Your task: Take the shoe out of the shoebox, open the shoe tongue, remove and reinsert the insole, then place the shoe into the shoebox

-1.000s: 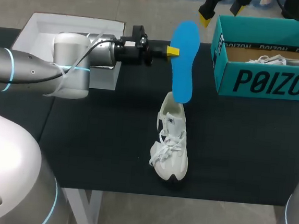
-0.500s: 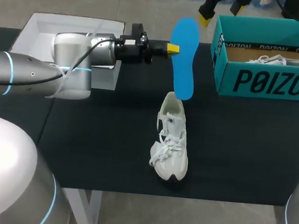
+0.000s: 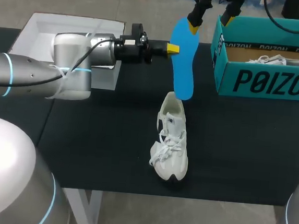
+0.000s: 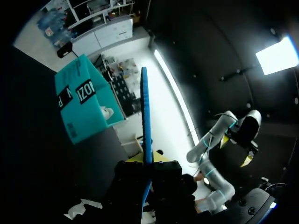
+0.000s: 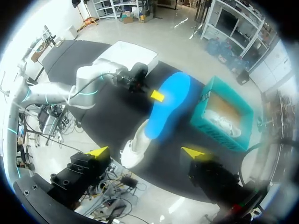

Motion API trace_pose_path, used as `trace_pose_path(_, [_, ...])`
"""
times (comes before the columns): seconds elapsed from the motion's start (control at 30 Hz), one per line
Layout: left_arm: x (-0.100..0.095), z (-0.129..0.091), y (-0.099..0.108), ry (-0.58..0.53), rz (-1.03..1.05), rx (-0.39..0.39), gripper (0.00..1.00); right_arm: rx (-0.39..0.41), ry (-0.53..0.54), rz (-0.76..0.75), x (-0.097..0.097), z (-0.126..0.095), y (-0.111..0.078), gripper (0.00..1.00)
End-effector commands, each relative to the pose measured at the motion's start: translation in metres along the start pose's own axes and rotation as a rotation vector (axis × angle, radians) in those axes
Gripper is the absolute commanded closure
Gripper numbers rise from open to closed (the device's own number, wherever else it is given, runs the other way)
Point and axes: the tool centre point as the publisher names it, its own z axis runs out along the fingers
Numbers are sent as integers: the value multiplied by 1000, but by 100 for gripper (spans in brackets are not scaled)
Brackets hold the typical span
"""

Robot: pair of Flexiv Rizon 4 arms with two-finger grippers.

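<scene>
Left gripper (image 3: 173,50) clamps the insole (image 3: 184,62) by its edge over the shoe (image 3: 171,140); right gripper (image 3: 210,18) gapes high above the worktop (image 3: 110,140).

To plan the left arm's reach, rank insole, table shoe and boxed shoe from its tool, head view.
1. The insole, clamped in the left tool.
2. The shoe on the table, below the insole's end.
3. The boxed shoe, inside the shoebox at right.

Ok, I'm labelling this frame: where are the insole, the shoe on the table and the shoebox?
insole (image 3: 183,62), head view, middle of its blue face.
shoe (image 3: 171,143), head view, its laced upper.
shoebox (image 3: 267,83), head view, its front wall.
</scene>
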Motion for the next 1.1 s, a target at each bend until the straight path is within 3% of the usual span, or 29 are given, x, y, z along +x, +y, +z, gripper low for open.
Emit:
trace_pose_path(0.03, [0, 1, 0, -3, 0, 1, 100, -25, -39, 33, 6, -4, -12, 0])
trace_pose_path(0.23, [0, 1, 0, -3, 0, 1, 100, -45, -34, 78, 11, -11, -27, 0])
trace_pose_path(1.07, [0, 1, 0, -3, 0, 1, 100, -45, -34, 78, 11, -11, -27, 0])
trace_pose_path(1.1, [5, 2, 3, -49, 95, -58, 100, -45, -34, 78, 11, -11, -27, 0])
